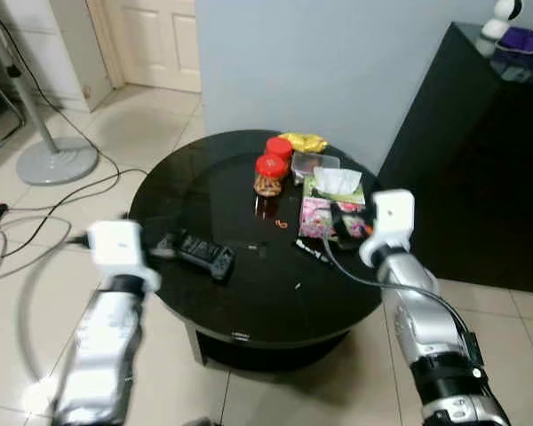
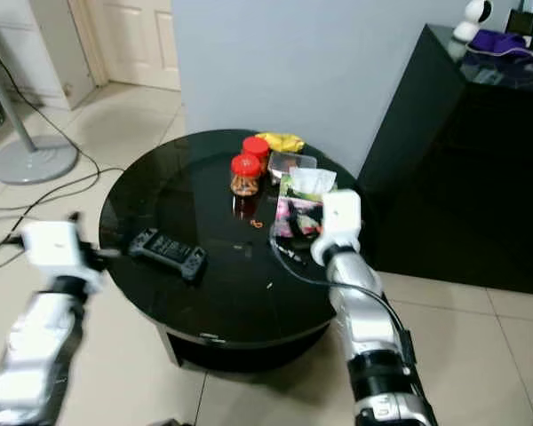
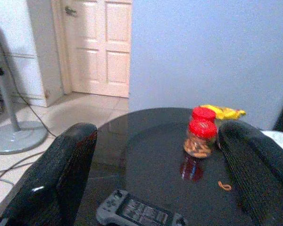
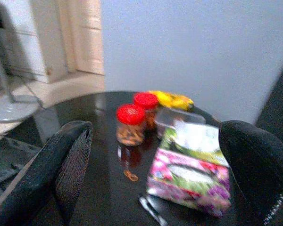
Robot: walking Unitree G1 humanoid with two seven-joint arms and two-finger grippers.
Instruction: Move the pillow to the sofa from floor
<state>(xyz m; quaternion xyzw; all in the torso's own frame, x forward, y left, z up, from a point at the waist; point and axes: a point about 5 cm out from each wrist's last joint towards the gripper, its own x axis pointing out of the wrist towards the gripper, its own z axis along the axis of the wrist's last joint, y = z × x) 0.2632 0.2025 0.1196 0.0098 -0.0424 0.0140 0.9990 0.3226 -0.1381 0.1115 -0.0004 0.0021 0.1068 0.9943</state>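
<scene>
Table: round black glossy coffee table (image 1: 204, 293) in head views, both silver arms raised over its near edge. Left gripper (image 3: 155, 174) sits over table's left side, black handheld game controller (image 1: 200, 253) just ahead of it. Right gripper (image 4: 155, 174) sits over table's right side, pink floral tissue box (image 1: 324, 213) just beyond it. Pillow can't be made out, so its place can't be told.

Left wrist view: left gripper's fingers (image 3: 56, 179) spread wide apart, nothing betw. them. Controller lies low betw. fingers; two red-lidded clear jars (image 3: 200, 139) farther ahead, nearer one finger, yellow packet (image 3: 224, 112) behind them. Small orange ring (image 3: 223, 186) on tabletop near jars.

Right wrist view: right gripper's fingers (image 4: 66, 165) also spread wide, empty. Tissue box betw. fingers, close; jars ahead, clear plastic tub (image 4: 179, 117) beside them.
</scene>
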